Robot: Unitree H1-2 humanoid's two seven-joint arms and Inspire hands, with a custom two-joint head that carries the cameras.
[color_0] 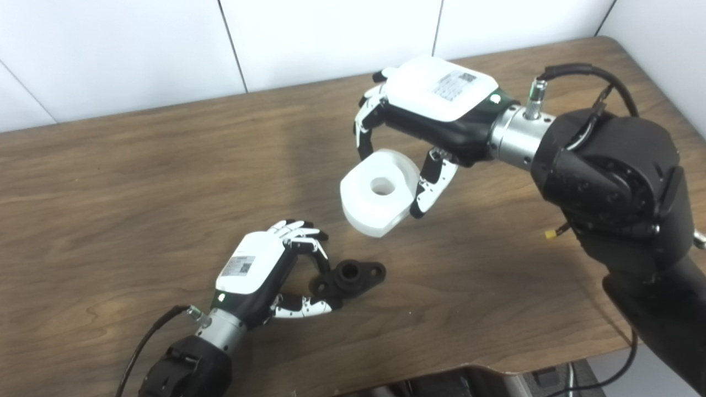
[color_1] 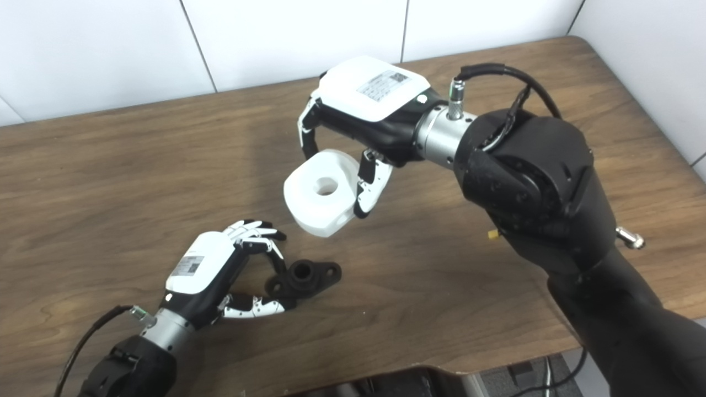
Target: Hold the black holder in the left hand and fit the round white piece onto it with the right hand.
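The right robot hand (color_0: 419,138) grips the round white piece (color_0: 378,192) between fingers and thumb, holding it in the air, its center hole facing up. Below and to the left, well apart from it, the left robot hand (color_0: 276,273) pinches one end of the black holder (color_0: 348,277), which lies on the brown wooden table (color_0: 138,182). White wall panels (color_0: 138,49) stand behind the table.

The left hand (color_0: 259,270) sits low, palm turned down, fingers (color_0: 300,229) and thumb curled around the holder (color_0: 348,277). The right hand (color_0: 424,118) is raised higher — wrist bent, fingers and thumb clamped on the white piece (color_0: 378,193), its arm reaching in from the right.
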